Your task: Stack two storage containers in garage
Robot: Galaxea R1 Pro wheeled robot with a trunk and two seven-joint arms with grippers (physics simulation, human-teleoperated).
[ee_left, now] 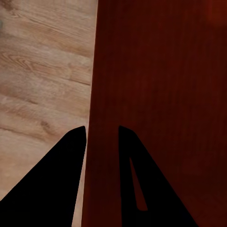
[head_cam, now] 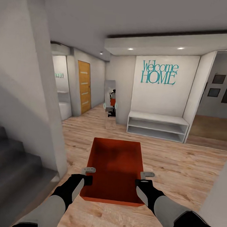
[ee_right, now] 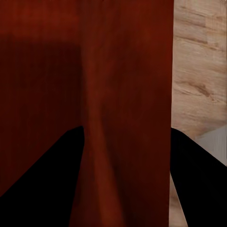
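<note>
1 orange-red rectangular open-topped storage container (head_cam: 114,170) is hanging level above the light wood plank floor (head_cam: 177,163) of a hallway, its plain flat walls and bare inside showing. 2 claws are gripping it: the left claw (head_cam: 89,175) is pinching its left wall, the right claw (head_cam: 145,179) its right wall. 1 white 2-tier shelf (head_cam: 157,125) is standing ahead under teal wall lettering (head_cam: 160,73).
</note>
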